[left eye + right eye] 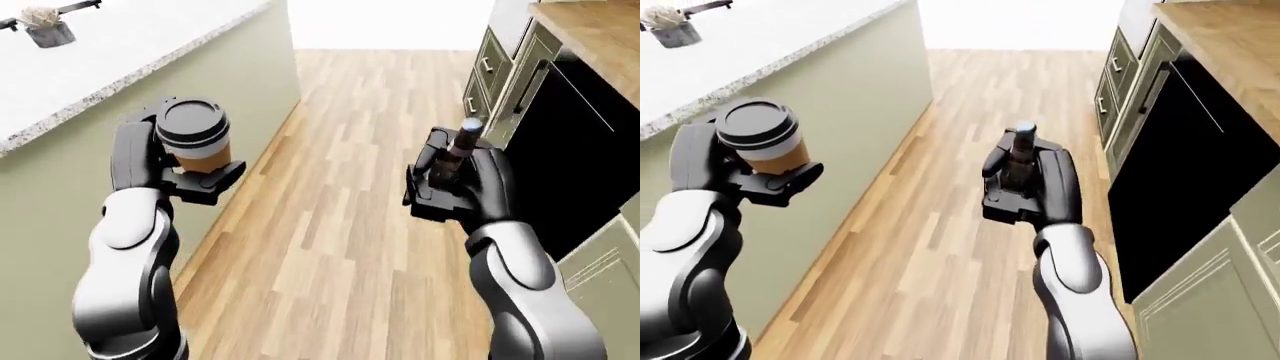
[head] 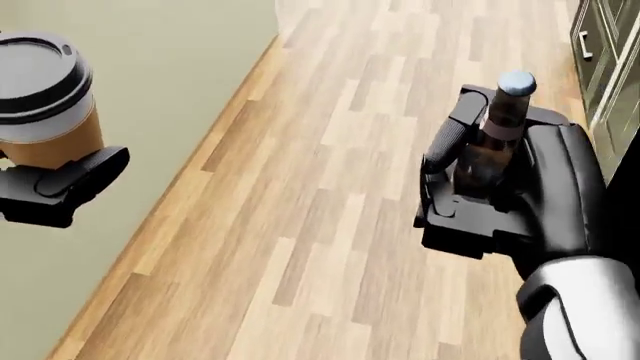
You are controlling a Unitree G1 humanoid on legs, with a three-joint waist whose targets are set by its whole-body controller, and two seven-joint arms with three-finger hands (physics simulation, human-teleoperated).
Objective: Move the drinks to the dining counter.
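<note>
Both drinks in transit: left hand (image 1: 165, 169) clasping coffee cup (image 1: 195, 137), right hand (image 1: 460, 184) clenched round bottle (image 2: 490, 142). Neither yet set on dining counter (image 1: 120, 52), upper left of frame; delivery judged outstanding.

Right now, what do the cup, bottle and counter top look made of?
Cup: likely paper, matte brown wall with white band; lid looks black plastic, ridged. Bottle: seems dark brown glass, glossy, with a grey cap, perhaps metal. Counter top: pale speckled edge, looks like stone or granite. It is a render, so appearance only.
</note>
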